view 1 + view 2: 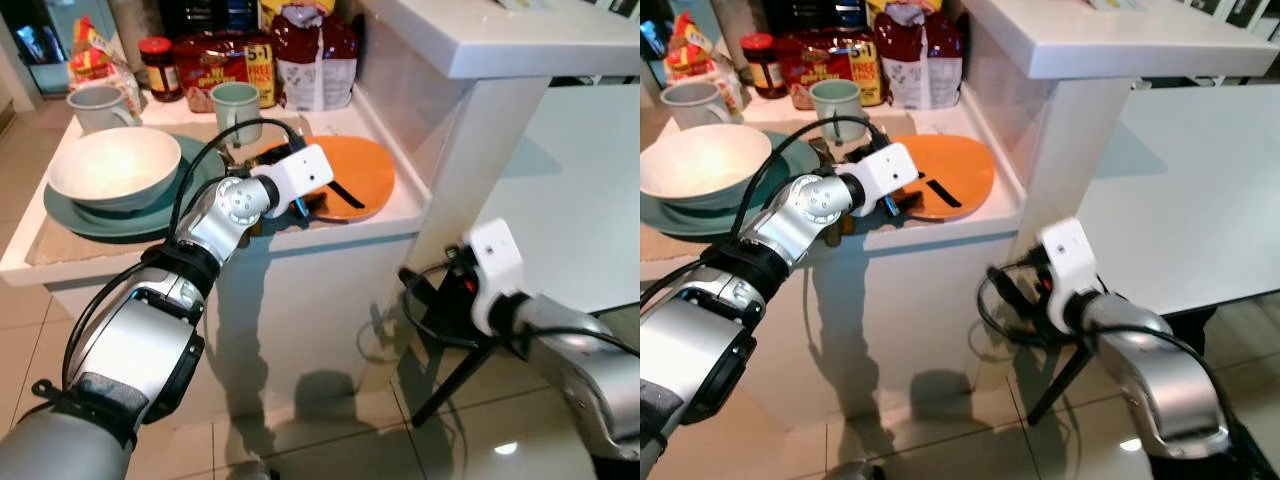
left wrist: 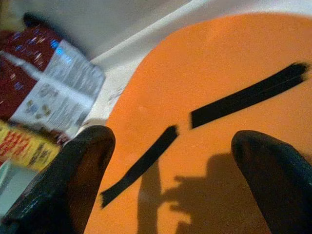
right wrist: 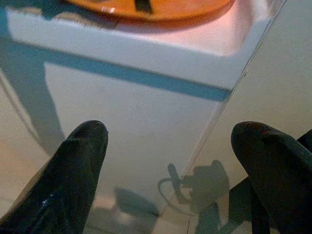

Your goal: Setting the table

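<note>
Step judged: taking up the orange placemat (image 1: pixel 355 172). A low, flat approach was thought best, one finger slid under its near rim. Left gripper (image 2: pixel 170 161) was held over the mat, fingers spread apart, nothing gripped. Mat lay at the worktop's (image 1: pixel 400 215) right front corner. Right gripper (image 3: pixel 170 165) hung spread below.

Bright indoor light, floor glare, perhaps soft wrist blur
</note>
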You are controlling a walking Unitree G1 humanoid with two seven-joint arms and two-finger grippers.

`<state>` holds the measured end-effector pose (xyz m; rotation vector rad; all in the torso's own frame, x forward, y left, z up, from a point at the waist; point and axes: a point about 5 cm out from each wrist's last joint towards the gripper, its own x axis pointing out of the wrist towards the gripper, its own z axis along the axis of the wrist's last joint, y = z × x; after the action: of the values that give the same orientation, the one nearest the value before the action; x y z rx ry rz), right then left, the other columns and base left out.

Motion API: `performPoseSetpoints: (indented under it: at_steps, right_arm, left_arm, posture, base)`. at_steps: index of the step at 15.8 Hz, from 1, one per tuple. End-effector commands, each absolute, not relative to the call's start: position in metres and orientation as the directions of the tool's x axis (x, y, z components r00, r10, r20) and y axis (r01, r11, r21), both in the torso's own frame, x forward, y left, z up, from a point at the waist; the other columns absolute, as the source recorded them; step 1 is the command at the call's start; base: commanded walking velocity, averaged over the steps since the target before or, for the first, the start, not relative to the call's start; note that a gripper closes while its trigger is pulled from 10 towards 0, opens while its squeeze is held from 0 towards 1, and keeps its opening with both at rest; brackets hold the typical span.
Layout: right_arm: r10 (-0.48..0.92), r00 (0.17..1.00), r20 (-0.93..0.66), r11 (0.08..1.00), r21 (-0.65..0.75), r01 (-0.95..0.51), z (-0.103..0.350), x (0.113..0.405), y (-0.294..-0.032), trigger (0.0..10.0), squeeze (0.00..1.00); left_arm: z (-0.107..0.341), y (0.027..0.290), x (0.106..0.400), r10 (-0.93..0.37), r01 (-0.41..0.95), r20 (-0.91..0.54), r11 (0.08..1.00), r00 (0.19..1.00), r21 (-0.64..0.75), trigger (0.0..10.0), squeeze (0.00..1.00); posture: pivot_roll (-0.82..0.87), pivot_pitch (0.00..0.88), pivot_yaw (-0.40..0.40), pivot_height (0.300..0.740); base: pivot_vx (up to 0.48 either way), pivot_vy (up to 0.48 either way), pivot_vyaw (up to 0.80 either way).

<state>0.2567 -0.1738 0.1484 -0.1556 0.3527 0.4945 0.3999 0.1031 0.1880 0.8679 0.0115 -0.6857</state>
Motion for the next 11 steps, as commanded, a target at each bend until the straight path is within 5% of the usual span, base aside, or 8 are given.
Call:
performPoseSetpoints:
  at_steps: [1, 8, 11]
  right_arm:
    - [0.449, 0.815, -0.366, 0.860, -0.070, -0.506, 0.154, 0.255, -0.179, 10.0, 0.00]
    - [0.446, 0.807, -0.388, 0.851, -0.096, -0.516, 0.155, 0.255, -0.191, 10.0, 0.00]
    - [0.448, 0.805, -0.389, 0.847, -0.102, -0.521, 0.156, 0.255, -0.192, 10.0, 0.00]
  left_arm:
    - [0.200, 0.093, 0.400, -0.607, 0.590, -0.272, 0.414, 0.747, 0.693, 10.0, 0.00]
    - [0.199, 0.078, 0.387, -0.744, 0.707, -0.394, 0.147, 0.540, 0.692, 10.0, 0.00]
    - [0.206, 0.079, 0.386, -0.770, 0.723, -0.392, 0.127, 0.503, 0.679, 10.0, 0.00]
  posture:
    - [-0.01, 0.000, -0.019, 0.740]
    - [-0.01, 0.000, -0.019, 0.740]
    - [-0.01, 0.000, -0.020, 0.740]
  base:
    - [0.000, 0.000, 0.00]
    - [0.000, 0.000, 0.00]
    - [0.000, 0.000, 0.00]
